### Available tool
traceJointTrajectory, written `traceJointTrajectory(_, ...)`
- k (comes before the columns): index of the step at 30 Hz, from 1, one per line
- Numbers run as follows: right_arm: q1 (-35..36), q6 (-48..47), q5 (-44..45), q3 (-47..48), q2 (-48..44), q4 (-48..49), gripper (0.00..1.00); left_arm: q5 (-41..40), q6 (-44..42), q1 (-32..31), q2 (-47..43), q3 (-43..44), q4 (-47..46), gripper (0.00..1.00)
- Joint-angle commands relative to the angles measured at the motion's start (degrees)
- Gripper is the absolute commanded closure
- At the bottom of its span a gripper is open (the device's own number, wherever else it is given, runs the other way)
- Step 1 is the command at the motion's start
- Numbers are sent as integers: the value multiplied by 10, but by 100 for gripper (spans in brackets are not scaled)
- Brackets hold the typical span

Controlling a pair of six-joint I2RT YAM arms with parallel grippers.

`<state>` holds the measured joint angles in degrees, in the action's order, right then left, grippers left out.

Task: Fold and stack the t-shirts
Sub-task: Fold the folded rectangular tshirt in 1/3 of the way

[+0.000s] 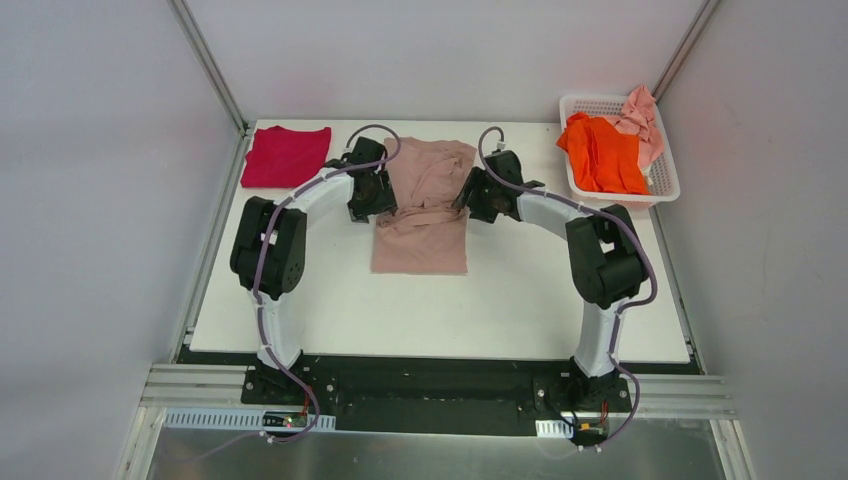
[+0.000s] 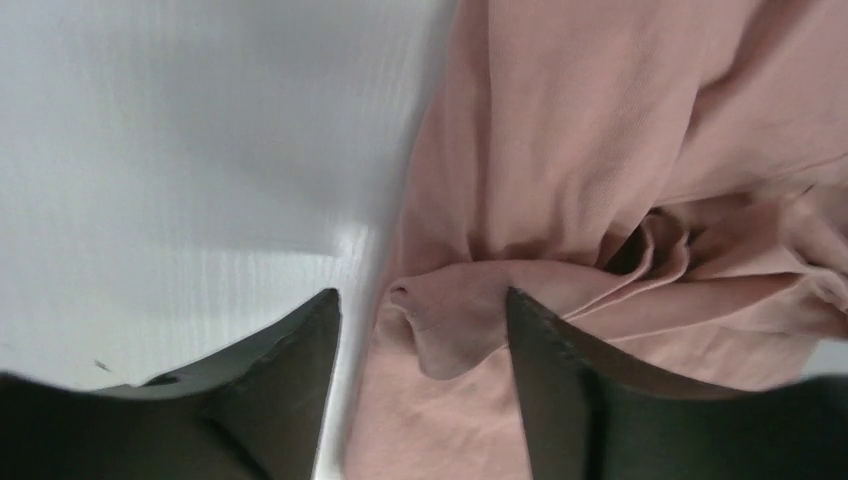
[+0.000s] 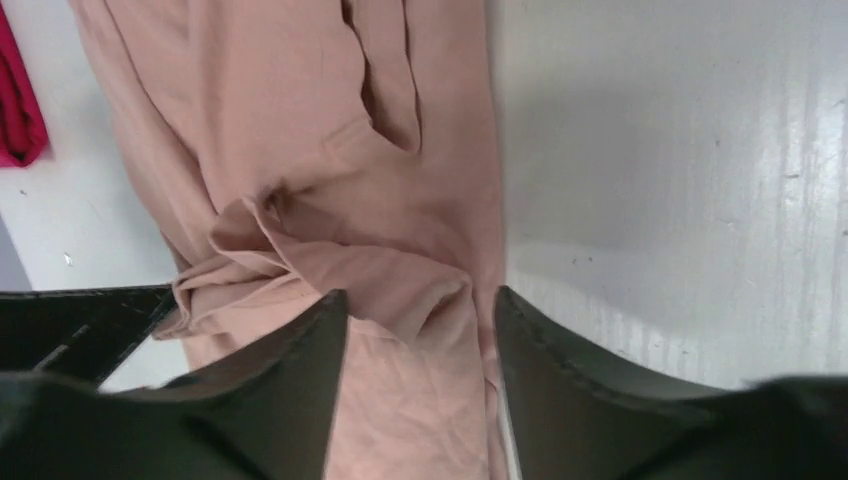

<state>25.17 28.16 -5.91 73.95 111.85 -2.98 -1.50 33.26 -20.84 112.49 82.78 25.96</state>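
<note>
The dusty-pink beige t-shirt (image 1: pixel 425 205) lies in the middle of the table, folded narrow and bunched across its middle. My left gripper (image 1: pixel 372 203) is open over its left edge; the left wrist view shows a small cloth fold (image 2: pixel 455 320) between the fingers (image 2: pixel 300 350). My right gripper (image 1: pixel 478 203) is open over the right edge, with the shirt's edge fold (image 3: pixel 430 300) between its fingers (image 3: pixel 310 350). The crimson-magenta t-shirt (image 1: pixel 287 156) lies folded at the back left. The bright orange t-shirt (image 1: pixel 603 152) and the pale pink t-shirt (image 1: pixel 642 122) sit in the basket.
The white lattice basket (image 1: pixel 668 185) stands at the back right corner of the table. The white table top (image 1: pixel 330 300) is bordered by grey walls left, right and back. The crimson shirt shows at the left edge of the right wrist view (image 3: pixel 18 110).
</note>
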Motion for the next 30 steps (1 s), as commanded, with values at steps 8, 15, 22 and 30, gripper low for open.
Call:
traceJointTrajectory(8,42,-6,32,-43,-140,-70,1,-16,20,10,-210,-101,-3,1)
traceJointTrajectory(15,127,-33,-8,-25,-112,-55,1,-57,58,10,-360,-260,-3,1)
traceJointTrajectory(22,146,-34,-23,65,-12,-34,1,-87,83,10,-440,-350,-3,1)
traceJointTrajectory(30,140,-58,29,147,73,-35,1,-102,77,10,-439,-353,-3,1)
